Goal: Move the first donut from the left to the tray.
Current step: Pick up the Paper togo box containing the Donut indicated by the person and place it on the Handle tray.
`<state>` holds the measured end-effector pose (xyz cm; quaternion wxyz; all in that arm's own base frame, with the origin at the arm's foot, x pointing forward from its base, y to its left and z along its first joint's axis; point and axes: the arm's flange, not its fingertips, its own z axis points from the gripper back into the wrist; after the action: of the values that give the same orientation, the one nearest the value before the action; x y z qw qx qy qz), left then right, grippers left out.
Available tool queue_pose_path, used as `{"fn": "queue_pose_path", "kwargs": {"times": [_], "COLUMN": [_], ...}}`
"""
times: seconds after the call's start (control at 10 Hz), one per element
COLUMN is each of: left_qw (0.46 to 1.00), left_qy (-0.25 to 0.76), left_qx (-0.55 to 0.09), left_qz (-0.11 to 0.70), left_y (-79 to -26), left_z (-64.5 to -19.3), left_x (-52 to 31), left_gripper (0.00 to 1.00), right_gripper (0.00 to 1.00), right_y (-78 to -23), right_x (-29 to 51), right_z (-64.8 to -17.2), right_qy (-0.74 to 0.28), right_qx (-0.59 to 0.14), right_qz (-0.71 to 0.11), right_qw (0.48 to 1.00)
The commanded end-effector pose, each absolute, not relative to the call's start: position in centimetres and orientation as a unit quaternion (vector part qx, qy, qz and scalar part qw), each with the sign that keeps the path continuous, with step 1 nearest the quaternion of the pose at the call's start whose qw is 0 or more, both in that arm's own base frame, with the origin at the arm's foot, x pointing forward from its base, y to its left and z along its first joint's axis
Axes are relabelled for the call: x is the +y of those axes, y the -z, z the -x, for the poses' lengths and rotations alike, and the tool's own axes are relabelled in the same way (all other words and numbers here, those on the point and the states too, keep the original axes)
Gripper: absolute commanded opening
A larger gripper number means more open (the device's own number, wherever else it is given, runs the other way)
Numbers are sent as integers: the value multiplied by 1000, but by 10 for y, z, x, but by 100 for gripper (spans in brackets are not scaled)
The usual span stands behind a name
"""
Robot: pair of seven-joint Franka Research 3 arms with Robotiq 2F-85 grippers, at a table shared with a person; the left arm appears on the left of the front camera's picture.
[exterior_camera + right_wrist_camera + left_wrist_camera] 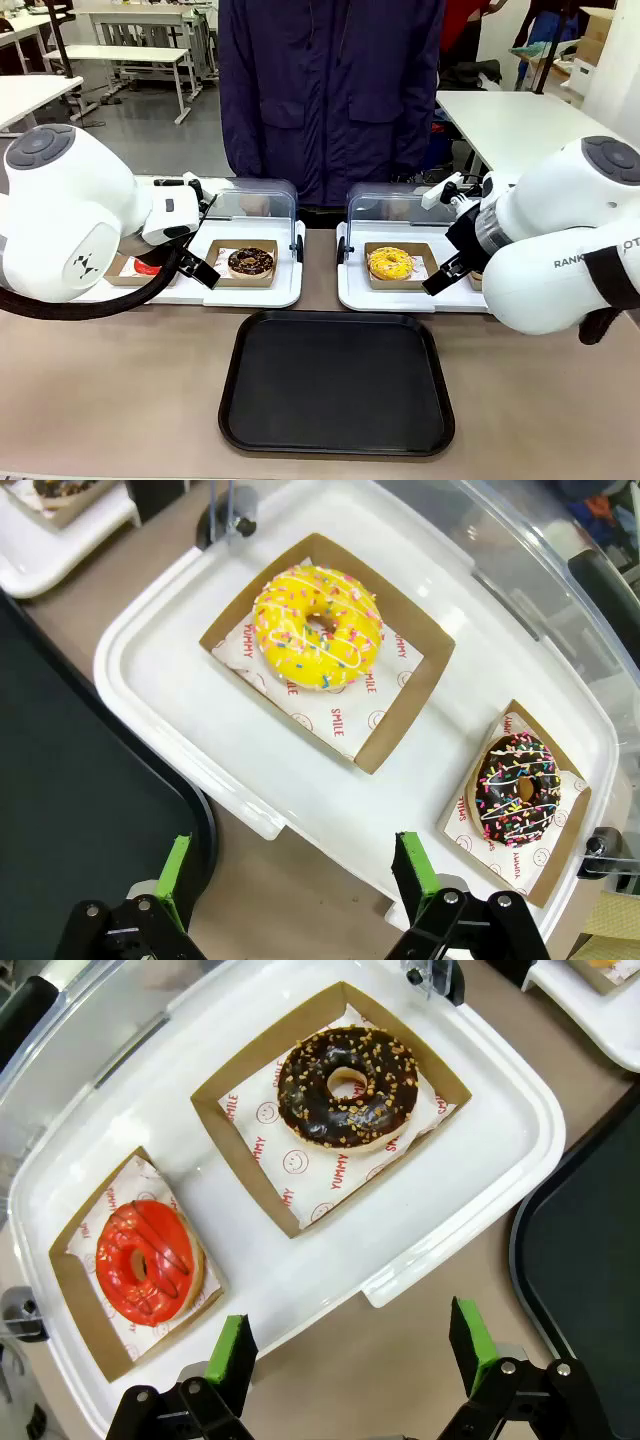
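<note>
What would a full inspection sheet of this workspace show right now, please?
Surface: brown table, no spills seen.
Job's things: red-glazed donut on the left white tray; black tray empty, nearer the robot.
Clutter: chocolate nut donut beside the red one; yellow sprinkled donut and chocolate sprinkled donut on the right white tray; clear lids raised.
End effectors: left end effector open, empty, by the left white tray's near edge; right end effector open, empty.
Cables: black cable loops under the left arm.
Surroundings: person in a dark blue coat at the far side; white tables behind.
</note>
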<state>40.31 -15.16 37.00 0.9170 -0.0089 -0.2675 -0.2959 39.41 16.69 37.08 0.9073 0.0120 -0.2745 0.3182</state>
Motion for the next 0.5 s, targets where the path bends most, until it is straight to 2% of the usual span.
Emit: {"fn": "queue_pose_path", "kwargs": {"times": [0.0, 0.4], "left_qw": [917, 917], "left_qy": [296, 296], "left_qx": [-268, -268], "left_qz": [9, 9], "left_y": [-370, -370], "left_z": [-403, -403], "left_x": [-152, -152], "left_gripper": [100, 100], "right_gripper": [100, 100], "right_y": [-371, -371], "right_x": [167, 167], "right_z": [-394, -394], "right_qy": [-318, -318], "right_qx": [-275, -275], "right_qz": [-12, -12], "right_qw": [907, 907]}}
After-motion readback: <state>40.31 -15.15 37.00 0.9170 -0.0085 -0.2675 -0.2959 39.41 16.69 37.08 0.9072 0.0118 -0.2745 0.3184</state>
